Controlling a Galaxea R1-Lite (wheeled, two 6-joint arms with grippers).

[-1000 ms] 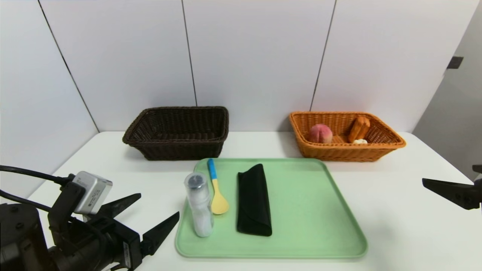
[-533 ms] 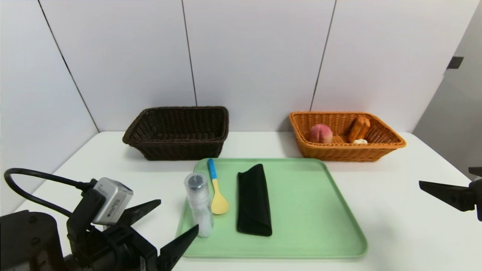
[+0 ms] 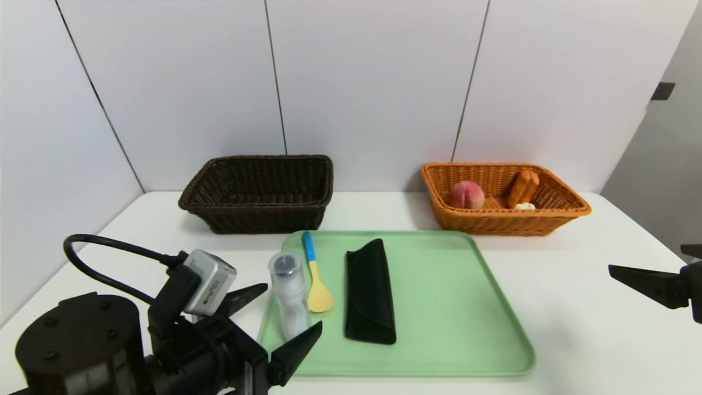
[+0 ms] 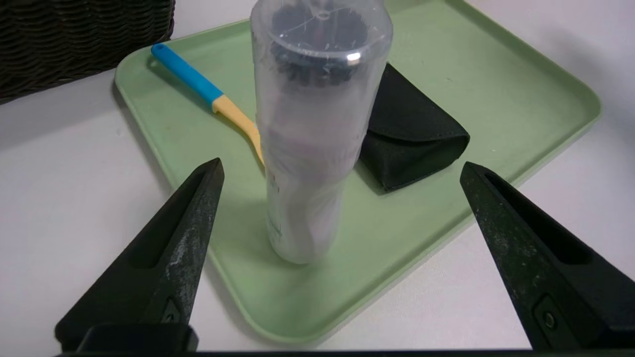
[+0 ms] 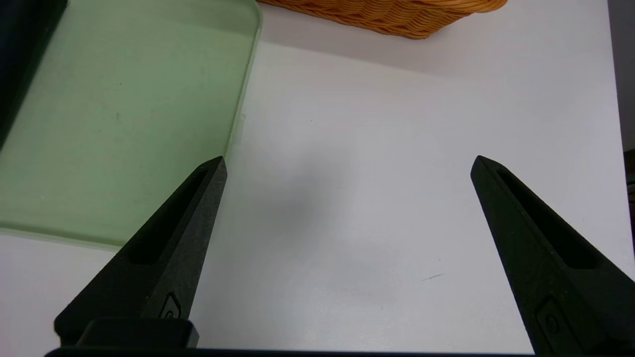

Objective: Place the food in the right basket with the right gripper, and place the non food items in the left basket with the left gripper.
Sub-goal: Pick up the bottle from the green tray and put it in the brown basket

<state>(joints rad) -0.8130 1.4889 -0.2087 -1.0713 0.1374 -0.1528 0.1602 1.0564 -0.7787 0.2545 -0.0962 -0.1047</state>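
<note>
Bottle lined up for the dark basket

The left gripper (image 3: 294,304), jaws wide apart and holding nothing, is poised at the near left corner of the green tray (image 3: 439,359), where a clear bottle (image 3: 290,299) is stood upright near the left edge. The bottle should be straddled evenly and gripped around its narrower middle (the spoon (image 3: 319,296) lies close by), then lifted upright over the rim of the dark basket (image 3: 263,219). The right gripper (image 5: 349,166), also spread, is parked off the tray's right edge.

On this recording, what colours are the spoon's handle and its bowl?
The spoon has a blue handle and a pale yellow bowl; the head view shows both best.
</note>
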